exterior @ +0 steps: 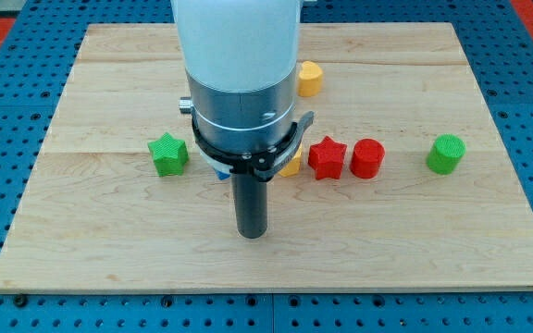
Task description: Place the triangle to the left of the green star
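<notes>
The green star lies on the wooden board, left of centre. My tip rests on the board to the lower right of the star, apart from it. Only a sliver of a blue block shows, just above and left of the rod; the arm's body hides the rest, so its shape cannot be made out. No triangle shows clearly. My tip touches no block.
A yellow block is partly hidden behind the arm. A red star and a red cylinder lie to its right, and a green cylinder lies far right. Another yellow block lies near the view's top.
</notes>
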`<state>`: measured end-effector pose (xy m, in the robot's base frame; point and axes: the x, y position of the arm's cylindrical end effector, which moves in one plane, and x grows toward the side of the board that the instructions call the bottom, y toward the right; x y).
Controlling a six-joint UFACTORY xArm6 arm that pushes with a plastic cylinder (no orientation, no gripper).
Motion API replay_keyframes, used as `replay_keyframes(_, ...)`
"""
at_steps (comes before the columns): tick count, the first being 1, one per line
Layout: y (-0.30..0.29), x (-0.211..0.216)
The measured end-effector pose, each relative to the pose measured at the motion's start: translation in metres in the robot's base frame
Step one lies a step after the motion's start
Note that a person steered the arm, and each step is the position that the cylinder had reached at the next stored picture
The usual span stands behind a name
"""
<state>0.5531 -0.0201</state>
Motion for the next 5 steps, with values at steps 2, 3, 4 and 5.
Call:
replay_keyframes(2, -0.161, -0.01)
replay_keyframes(3, -0.254, -0.034)
replay_keyframes(4, -0.285, -0.057)
replay_keyframes(5, -0.284, -0.105)
